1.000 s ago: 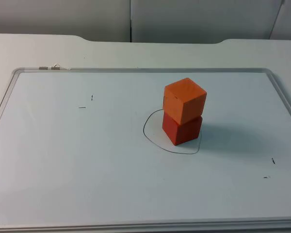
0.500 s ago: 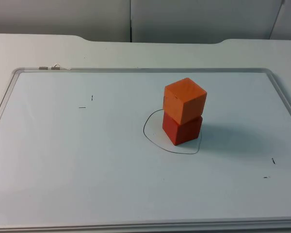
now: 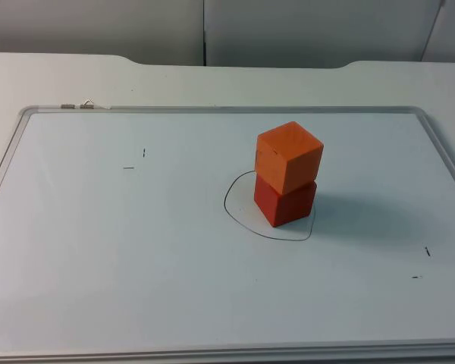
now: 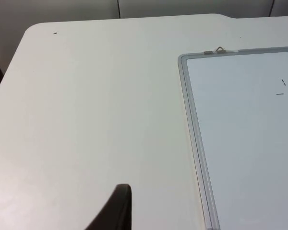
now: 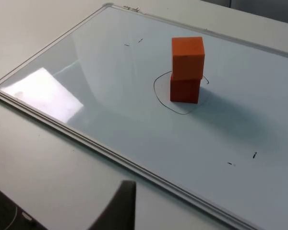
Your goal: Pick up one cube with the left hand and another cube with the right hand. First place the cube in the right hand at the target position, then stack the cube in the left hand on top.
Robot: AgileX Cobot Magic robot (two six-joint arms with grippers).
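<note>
An orange cube (image 3: 289, 156) stands on a darker red cube (image 3: 284, 200), turned slightly against it. The stack sits inside a hand-drawn black outline (image 3: 235, 216) right of the whiteboard's middle. The right wrist view looks at the same orange cube (image 5: 187, 57) on the red cube (image 5: 185, 90) from well away. My right gripper (image 5: 120, 206) waits over bare table beyond the board's frame, holding nothing. My left gripper (image 4: 116, 211) waits over white table beside the board's left frame, far from the stack, also holding nothing.
The whiteboard (image 3: 98, 250) covers most of the table and has a raised metal frame (image 4: 194, 139) all round. A small metal clip (image 3: 77, 105) sits on its far left edge. A few short pen marks (image 3: 134, 160) dot the board. The grey partition wall (image 3: 303, 30) closes the back.
</note>
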